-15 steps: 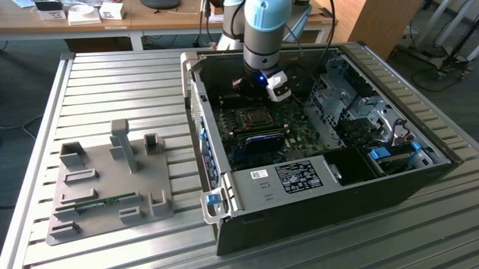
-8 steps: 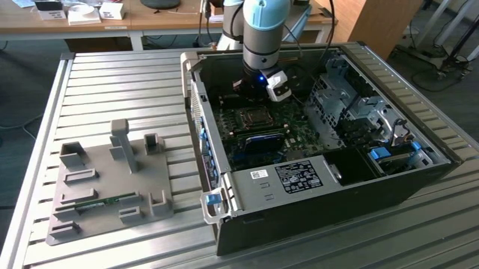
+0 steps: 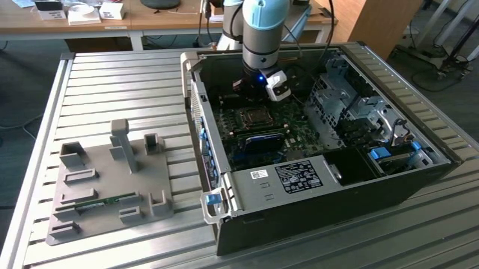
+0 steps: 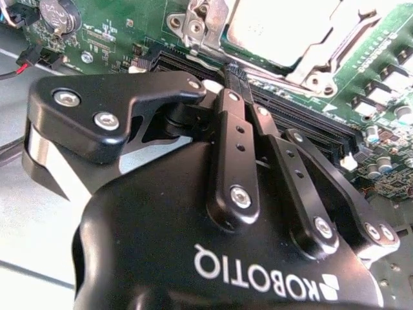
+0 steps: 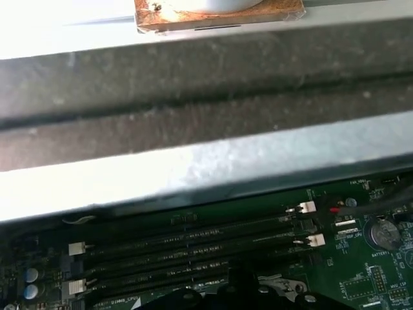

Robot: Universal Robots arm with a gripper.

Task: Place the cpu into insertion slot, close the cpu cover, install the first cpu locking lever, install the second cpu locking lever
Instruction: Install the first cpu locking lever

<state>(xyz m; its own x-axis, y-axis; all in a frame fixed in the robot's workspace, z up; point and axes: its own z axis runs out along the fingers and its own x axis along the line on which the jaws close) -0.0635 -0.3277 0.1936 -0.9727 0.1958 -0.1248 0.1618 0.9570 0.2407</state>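
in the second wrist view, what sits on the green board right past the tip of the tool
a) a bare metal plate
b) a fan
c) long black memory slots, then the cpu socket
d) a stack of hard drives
c: in the second wrist view the tool points at the long black memory slots, and beyond them lies the cpu cover, a silvery frame around the cpu.

Open black computer case on a slatted metal table.
At nine o'clock of it lies a grey moulded fixture tray; long black memory slots cross the green board.
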